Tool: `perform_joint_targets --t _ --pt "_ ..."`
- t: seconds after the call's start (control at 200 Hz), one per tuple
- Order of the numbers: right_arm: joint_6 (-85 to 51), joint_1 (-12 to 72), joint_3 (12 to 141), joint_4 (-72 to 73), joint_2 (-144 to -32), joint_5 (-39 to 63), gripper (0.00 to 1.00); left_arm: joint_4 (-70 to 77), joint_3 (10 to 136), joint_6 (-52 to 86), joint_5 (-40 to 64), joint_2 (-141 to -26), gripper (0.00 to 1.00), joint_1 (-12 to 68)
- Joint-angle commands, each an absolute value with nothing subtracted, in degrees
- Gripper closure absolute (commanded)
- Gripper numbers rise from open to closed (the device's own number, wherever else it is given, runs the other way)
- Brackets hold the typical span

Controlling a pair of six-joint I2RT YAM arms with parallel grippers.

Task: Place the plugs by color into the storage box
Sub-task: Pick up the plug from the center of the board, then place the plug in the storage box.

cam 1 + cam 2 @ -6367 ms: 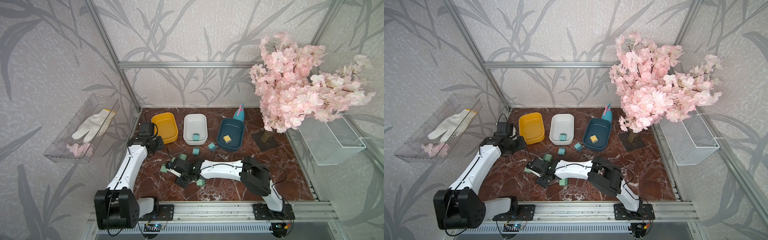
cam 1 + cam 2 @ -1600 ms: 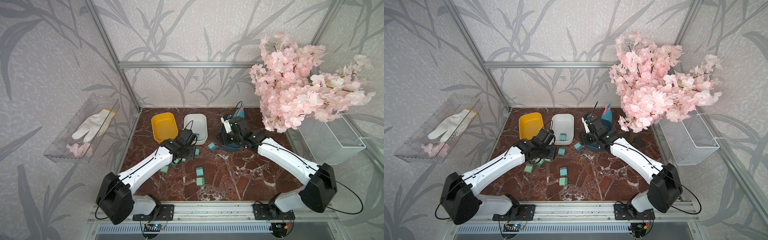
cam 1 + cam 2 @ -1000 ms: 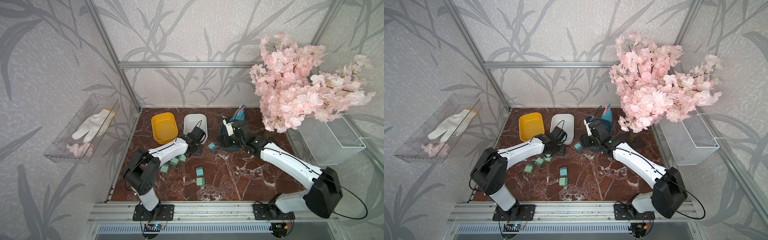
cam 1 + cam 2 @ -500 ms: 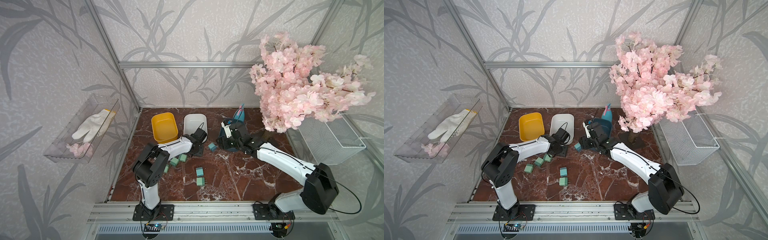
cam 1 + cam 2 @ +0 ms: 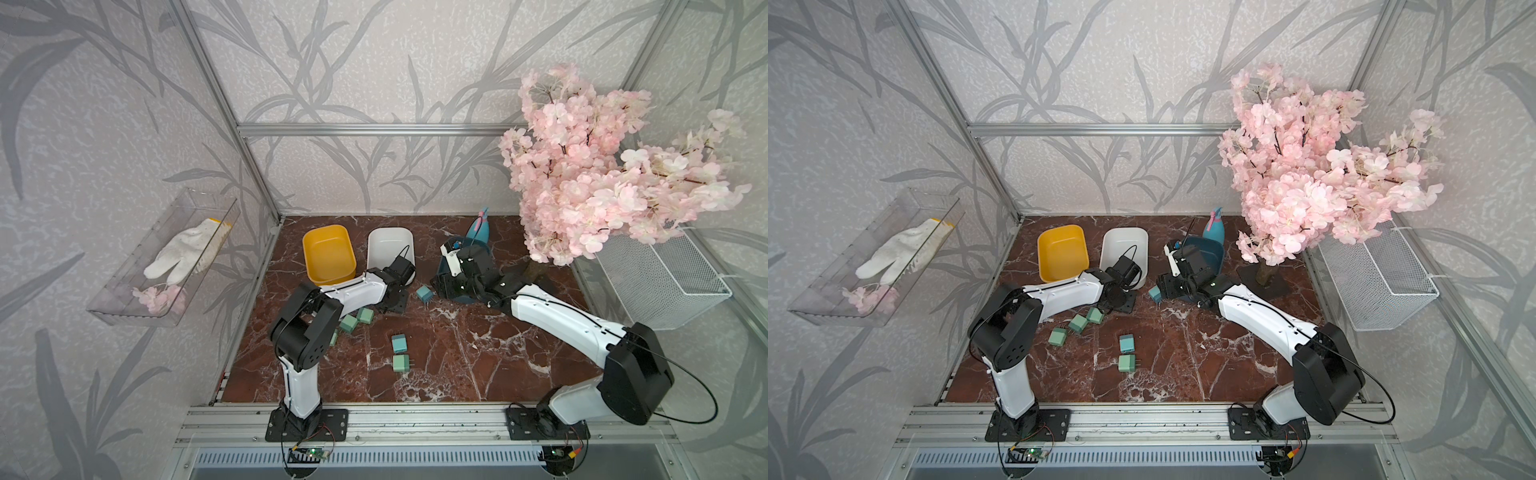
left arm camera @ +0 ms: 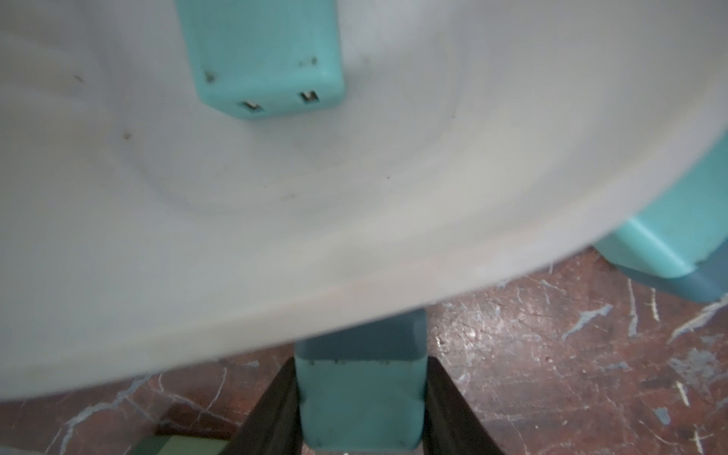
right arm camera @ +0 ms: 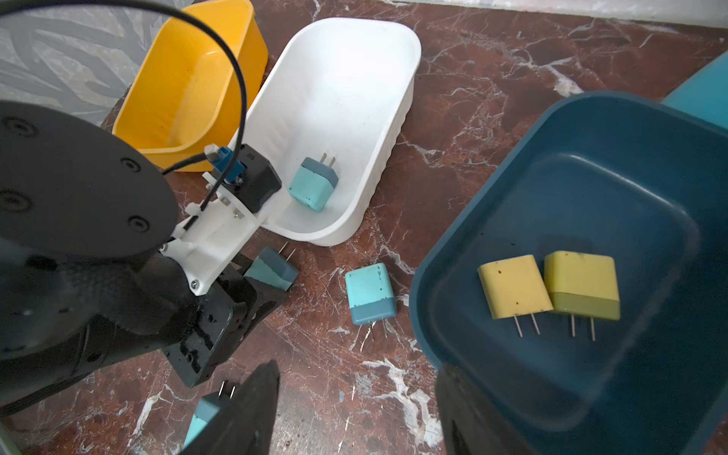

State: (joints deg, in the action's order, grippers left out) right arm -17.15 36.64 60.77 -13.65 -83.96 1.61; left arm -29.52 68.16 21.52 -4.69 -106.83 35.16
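The left gripper (image 6: pixel 360 398) jaws clamp a blue plug (image 7: pixel 272 270) — next it needs lifting into the white box (image 7: pixel 335 98) ahead — right gripper (image 7: pixel 358 413) jaws apart, empty.

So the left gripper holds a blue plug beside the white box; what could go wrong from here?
1. The light blue plug in the left gripper sits low against the wall of the white box; without a lift, it may push the box instead of going in.
2. The right gripper hangs open near the loose blue plug, close to the left gripper; the two could bump.
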Motion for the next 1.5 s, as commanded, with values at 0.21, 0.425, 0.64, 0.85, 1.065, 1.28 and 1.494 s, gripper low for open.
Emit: perform_joint_targets --t 0.21,0.425,0.64,0.85,1.065,1.28,1.494 --pt "-18.3 36.5 59.8 -13.6 -80.8 2.0 0.32 -32.5 66.8 21.9 -6.7 -102.1 0.62 36.6" --pt "-19.7 36.4 58.3 -14.6 -77.5 1.8 0.32 -33.6 64.7 22.7 -6.1 -98.5 0.61 38.4" --pt "-21.6 36.7 57.7 -14.9 -74.6 2.4 0.32 -35.2 63.5 23.1 -5.8 -92.9 0.62 40.3" --pt "-22.5 37.2 58.0 -13.9 -73.8 2.4 0.32 -39.3 67.8 22.9 -8.5 -88.9 0.62 40.2" --pt "-22.1 37.1 58.1 -12.4 -75.0 2.6 0.32 -44.7 79.1 19.2 -12.1 -93.8 0.62 37.8" --pt "-21.9 37.1 57.8 -11.2 -76.0 3.3 0.31 -46.3 88.3 19.4 -6.2 -102.5 0.62 31.0" --pt "-20.5 37.1 58.5 -10.3 -78.4 4.3 0.31 -48.8 100.0 17.1 -5.9 -112.4 0.62 26.8"
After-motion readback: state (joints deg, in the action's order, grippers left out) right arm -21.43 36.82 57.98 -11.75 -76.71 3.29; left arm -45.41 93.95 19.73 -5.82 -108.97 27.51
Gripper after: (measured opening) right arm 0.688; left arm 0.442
